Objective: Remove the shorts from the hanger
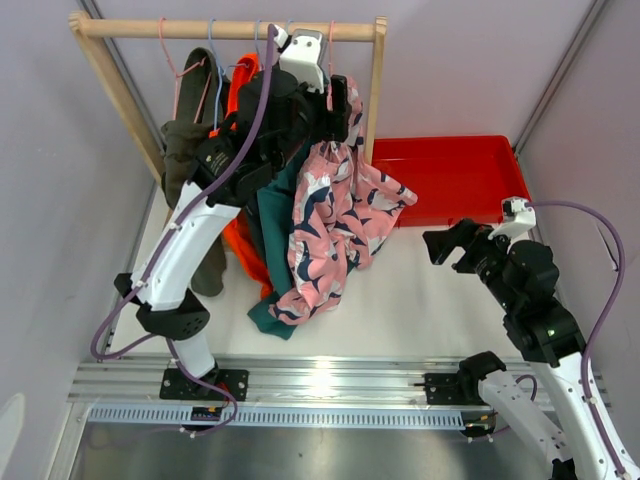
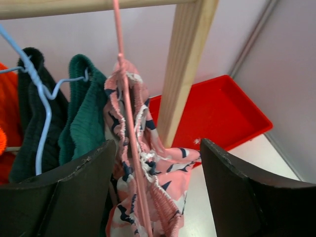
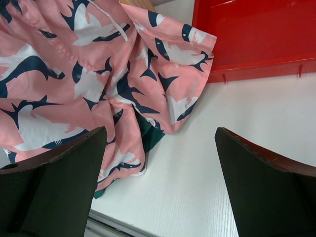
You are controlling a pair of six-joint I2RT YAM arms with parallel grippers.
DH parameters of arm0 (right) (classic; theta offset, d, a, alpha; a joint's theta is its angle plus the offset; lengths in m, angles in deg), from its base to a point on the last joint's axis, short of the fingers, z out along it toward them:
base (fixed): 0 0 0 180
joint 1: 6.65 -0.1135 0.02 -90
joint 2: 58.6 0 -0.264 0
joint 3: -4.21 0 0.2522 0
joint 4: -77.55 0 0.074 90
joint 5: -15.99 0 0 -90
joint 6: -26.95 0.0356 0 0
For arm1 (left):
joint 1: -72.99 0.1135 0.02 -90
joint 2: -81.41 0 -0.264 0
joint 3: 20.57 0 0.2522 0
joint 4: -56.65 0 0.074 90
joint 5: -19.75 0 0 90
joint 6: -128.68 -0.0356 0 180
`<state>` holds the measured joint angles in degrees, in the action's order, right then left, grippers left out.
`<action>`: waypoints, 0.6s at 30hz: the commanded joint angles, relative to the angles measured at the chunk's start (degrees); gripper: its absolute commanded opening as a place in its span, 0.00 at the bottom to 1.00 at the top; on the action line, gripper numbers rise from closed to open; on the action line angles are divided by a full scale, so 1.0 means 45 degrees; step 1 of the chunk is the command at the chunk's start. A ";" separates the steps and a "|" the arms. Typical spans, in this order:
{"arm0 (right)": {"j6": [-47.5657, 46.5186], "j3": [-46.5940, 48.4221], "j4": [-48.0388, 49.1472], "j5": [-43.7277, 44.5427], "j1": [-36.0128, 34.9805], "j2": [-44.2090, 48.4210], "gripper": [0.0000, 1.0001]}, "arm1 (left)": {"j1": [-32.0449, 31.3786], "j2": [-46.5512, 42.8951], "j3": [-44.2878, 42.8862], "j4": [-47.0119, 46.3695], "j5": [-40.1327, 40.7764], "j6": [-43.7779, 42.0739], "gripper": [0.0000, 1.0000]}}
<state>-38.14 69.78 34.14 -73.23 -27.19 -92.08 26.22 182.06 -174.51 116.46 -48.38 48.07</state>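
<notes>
The shorts (image 1: 300, 230) hang bunched on the wooden rack (image 1: 200, 29) beside the red tray (image 1: 450, 170), the left arm (image 1: 190, 240) hiding most pairs from above. Left gripper (image 2: 158, 148) straddles the pink printed pair (image 2: 168, 173), jaws apart, unclenched; right gripper (image 3: 160, 133) gapes, holding nothing. The pink hanger (image 2: 118, 34) has its hook over the rail.
</notes>
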 commanded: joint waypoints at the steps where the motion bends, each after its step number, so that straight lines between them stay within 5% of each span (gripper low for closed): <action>1: -0.0241 0.0595 -0.0013 -0.0016 -0.0046 0.0056 1.00 | -0.0057 0.0232 0.0096 -0.0095 0.1234 -0.0621 0.76; 10: -0.0281 0.0713 -0.0169 0.0042 -0.0046 0.0153 0.99 | 0.0196 0.0857 0.0584 -0.0134 0.1333 -0.0467 0.70; 16: -0.0359 0.0615 -0.0286 0.0120 -0.0046 0.0212 0.99 | 0.0607 0.0839 0.0975 -0.0407 0.1019 -0.0133 0.28; 18: -0.0378 0.0557 -0.0286 0.0121 -0.0046 0.0251 0.99 | 0.0645 0.0800 0.1014 -0.0466 0.1136 -0.0191 0.00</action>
<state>-38.75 70.89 33.03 -73.17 -27.19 -91.73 28.56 186.54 -169.86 116.41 -43.42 47.65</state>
